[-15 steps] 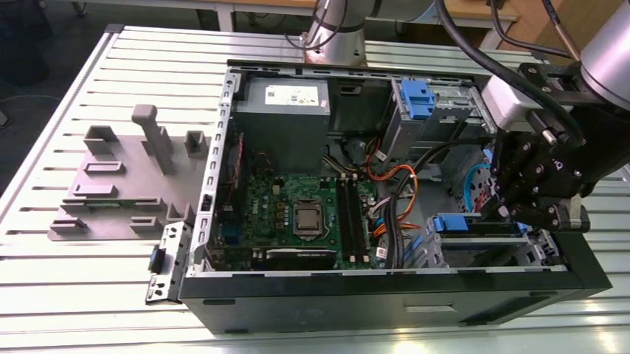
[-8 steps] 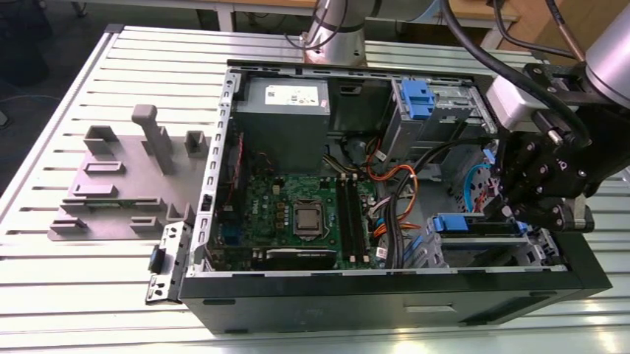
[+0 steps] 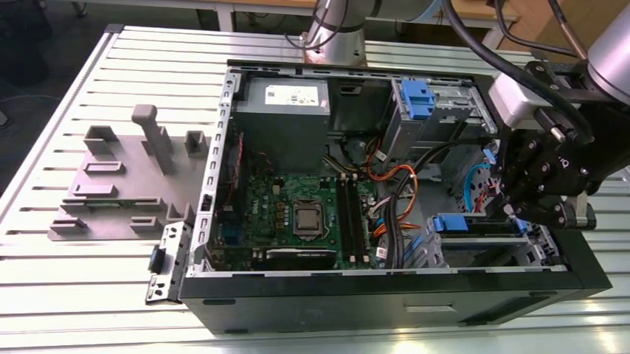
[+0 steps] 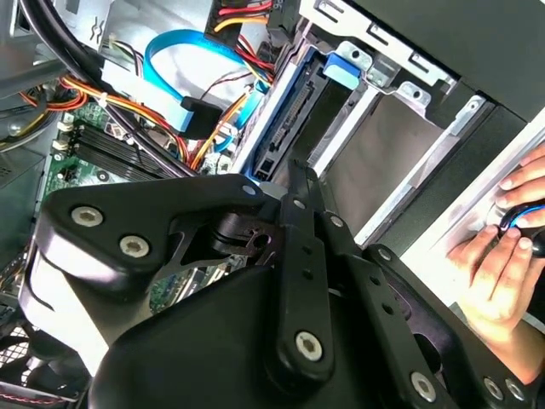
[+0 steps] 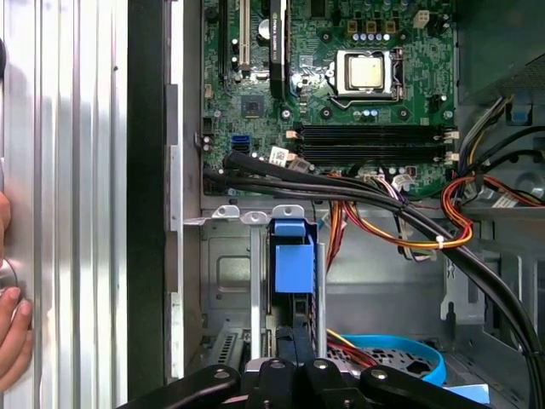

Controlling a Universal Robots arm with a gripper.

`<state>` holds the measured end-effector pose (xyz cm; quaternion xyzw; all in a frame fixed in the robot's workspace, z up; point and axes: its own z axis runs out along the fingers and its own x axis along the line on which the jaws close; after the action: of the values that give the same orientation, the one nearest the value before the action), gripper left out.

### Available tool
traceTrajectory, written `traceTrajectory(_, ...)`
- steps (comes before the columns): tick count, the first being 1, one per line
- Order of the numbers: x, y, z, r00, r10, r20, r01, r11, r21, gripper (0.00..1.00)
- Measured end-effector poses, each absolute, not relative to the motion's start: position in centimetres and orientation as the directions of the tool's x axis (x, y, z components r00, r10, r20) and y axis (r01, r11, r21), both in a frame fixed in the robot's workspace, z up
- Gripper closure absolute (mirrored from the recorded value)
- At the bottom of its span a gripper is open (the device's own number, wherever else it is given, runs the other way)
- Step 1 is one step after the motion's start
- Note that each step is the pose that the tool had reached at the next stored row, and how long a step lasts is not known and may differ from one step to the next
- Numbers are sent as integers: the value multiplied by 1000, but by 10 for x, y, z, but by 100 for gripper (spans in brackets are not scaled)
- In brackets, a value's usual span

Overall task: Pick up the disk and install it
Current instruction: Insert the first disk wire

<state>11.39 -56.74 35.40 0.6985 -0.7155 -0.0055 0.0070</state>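
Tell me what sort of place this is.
Probably a robotics lab or test bench for computer assembly: an open desktop computer case lies on a slatted metal table, a robot arm stands by it, and a grey fixture plate sits beside the case.

Disk (image 3: 479, 225): I read it as a flat grey slab with a blue plastic piece at one end.
Pose: it stands on its thin edge, slotted into a metal bay (image 3: 492, 251), not lying loose.
Place: the bay is in the corner of the case (image 3: 394, 295) at the exterior view's right, just behind the black front wall.
Second wrist view: the disk (image 4: 285, 119) shows me a narrow dark edge with connector slots, blue rail alongside, blue tab at the far end.
First wrist view: the disk (image 5: 294, 264) appears end-on, its blue tab upright between the bay's metal walls.
Seating: I cannot tell whether it is fully home.
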Motion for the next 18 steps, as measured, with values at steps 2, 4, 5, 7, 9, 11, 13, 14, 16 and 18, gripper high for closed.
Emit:
traceTrajectory(2,114,-567,354,-24,-1000,2,-1000,24,18,89)
traceTrajectory(4,116,-566,354,-23,-1000,3,-1000,23,18,89)
traceTrajectory(5,116,-566,354,-23,-1000,3,-1000,23,18,89)
traceTrajectory(7,119,-565,354,-22,-1000,3,-1000,22,18,89)
traceTrajectory(9,122,-565,354,-21,-1000,3,-1000,21,18,89)
traceTrajectory(11,125,-564,354,-20,-1000,3,-1000,20,18,89)
traceTrajectory(13,128,-563,354,-19,-1000,3,-1000,19,18,89)
traceTrajectory(14,129,-562,354,-18,-1000,3,-1000,18,18,89)
traceTrajectory(16,131,-561,354,-17,-1000,3,-1000,17,18,89)
traceTrajectory(18,133,-560,354,-15,-1000,3,-1000,15,18,89)
